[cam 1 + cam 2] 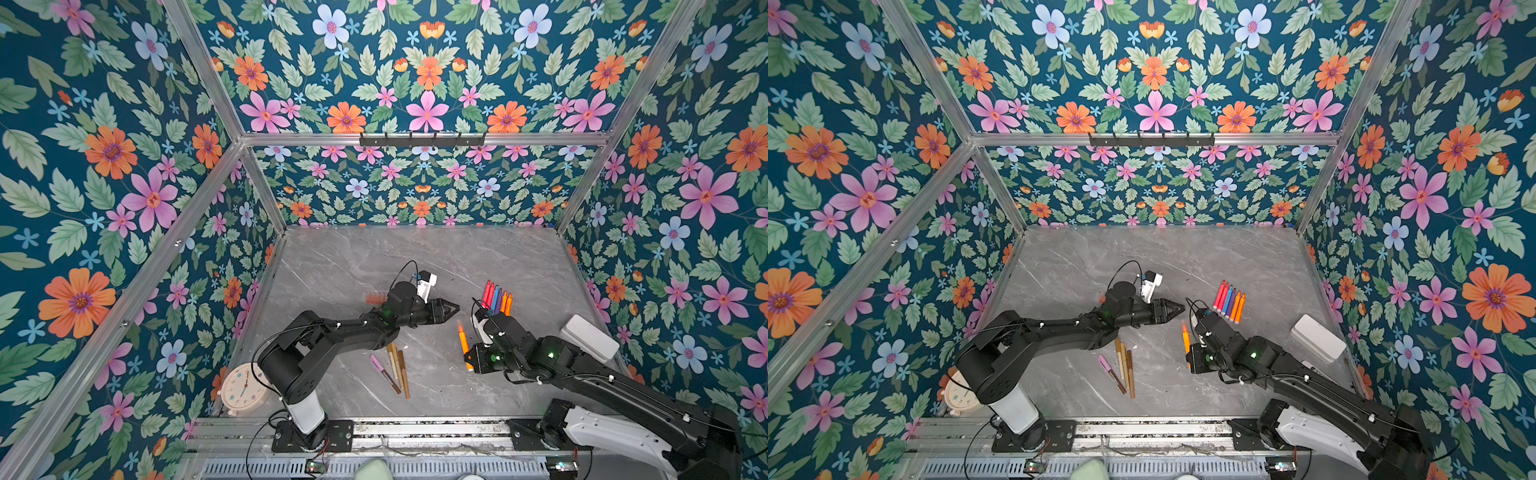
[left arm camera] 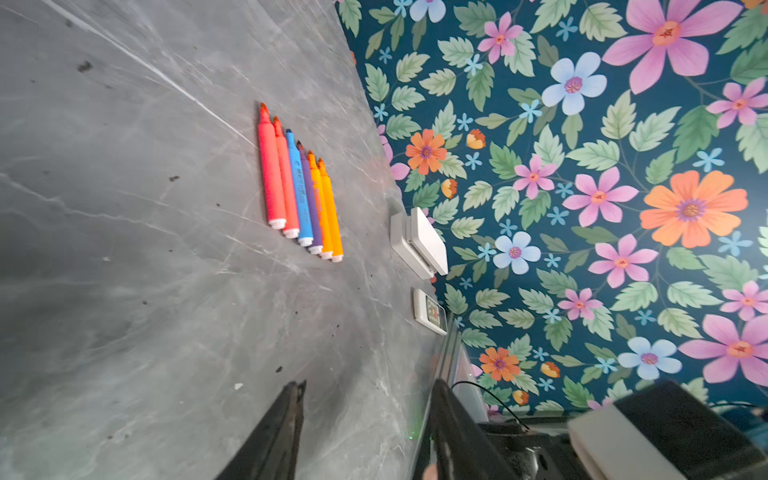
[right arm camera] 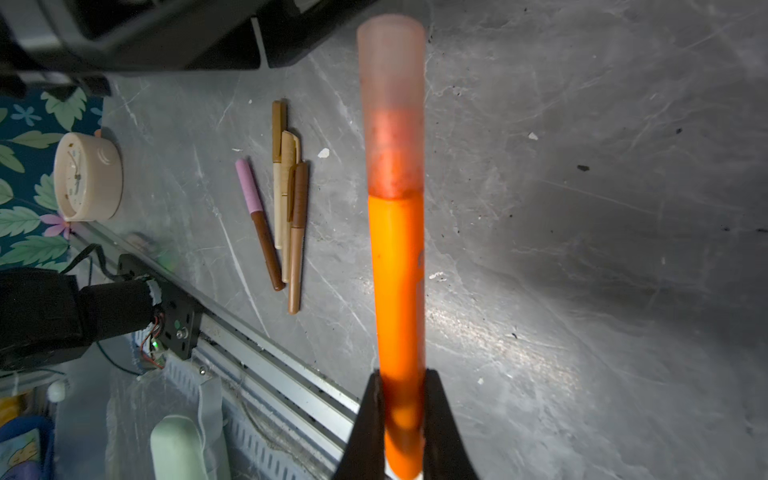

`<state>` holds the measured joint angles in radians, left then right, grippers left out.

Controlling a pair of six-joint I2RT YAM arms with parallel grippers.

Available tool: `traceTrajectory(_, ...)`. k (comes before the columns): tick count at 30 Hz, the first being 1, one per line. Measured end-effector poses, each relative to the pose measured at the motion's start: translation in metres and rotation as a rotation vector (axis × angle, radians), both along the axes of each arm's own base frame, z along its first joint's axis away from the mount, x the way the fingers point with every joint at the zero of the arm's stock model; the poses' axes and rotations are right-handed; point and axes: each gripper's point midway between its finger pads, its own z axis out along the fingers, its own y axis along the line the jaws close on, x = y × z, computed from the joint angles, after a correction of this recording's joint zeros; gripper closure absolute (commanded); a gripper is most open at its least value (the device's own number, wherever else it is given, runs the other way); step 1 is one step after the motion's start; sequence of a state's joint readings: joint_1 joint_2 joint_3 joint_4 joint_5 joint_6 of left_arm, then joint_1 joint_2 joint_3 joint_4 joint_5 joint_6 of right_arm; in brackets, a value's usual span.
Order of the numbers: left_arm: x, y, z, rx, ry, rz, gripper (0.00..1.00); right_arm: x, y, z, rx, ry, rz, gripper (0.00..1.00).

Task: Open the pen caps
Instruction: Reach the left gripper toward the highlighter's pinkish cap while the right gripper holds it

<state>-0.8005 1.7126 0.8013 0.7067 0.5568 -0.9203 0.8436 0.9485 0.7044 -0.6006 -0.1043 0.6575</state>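
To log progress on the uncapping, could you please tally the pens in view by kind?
In the row, uncapped markers: 6
In the right gripper, capped orange marker: 1
In the loose cluster, slim pens: 4
Total: 11

A robot lab cell: aluminium frame (image 1: pixel 291 139), floral-papered walls (image 1: pixel 428 62), grey marble tabletop (image 1: pixel 353 257)

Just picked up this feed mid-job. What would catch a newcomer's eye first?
The orange pen fills the right wrist view, clamped at its tail end by the right gripper, with its translucent cap on. Six uncapped markers lie in a neat row right of centre on the table. The left gripper hangs open and empty near the middle.
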Motion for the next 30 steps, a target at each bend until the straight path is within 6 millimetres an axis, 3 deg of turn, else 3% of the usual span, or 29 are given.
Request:
traceTrajectory(10, -0.029, -0.022, 0.012, -0.084, 0.027, -0.104, 0.55, 0.005, 0.000, 0.003, 0.007, 0.007, -0.004, 1.00)
traceTrajectory(16, -0.034, -0.022, 0.014, -0.093, 0.023, -0.115, 0.71, 0.007, 0.001, 0.004, 0.002, 0.000, 0.000, 1.00)
traceTrajectory(21, -0.036, -0.023, 0.018, -0.106, 0.027, -0.118, 0.98, 0.009, 0.000, 0.005, -0.013, -0.010, 0.006, 1.00)
traceTrajectory(23, -0.037, -0.024, 0.020, -0.110, 0.020, -0.125, 1.00, 0.009, -0.001, 0.004, -0.019, -0.008, 0.005, 1.00)
traceTrajectory(26, -0.037, -0.025, 0.021, -0.110, 0.021, -0.126, 1.00, 0.009, 0.000, 0.003, -0.018, -0.008, 0.004, 0.76)
traceTrajectory(30, -0.038, -0.026, 0.023, -0.113, 0.017, -0.136, 1.00, 0.012, 0.001, 0.001, -0.023, -0.009, -0.004, 0.73)
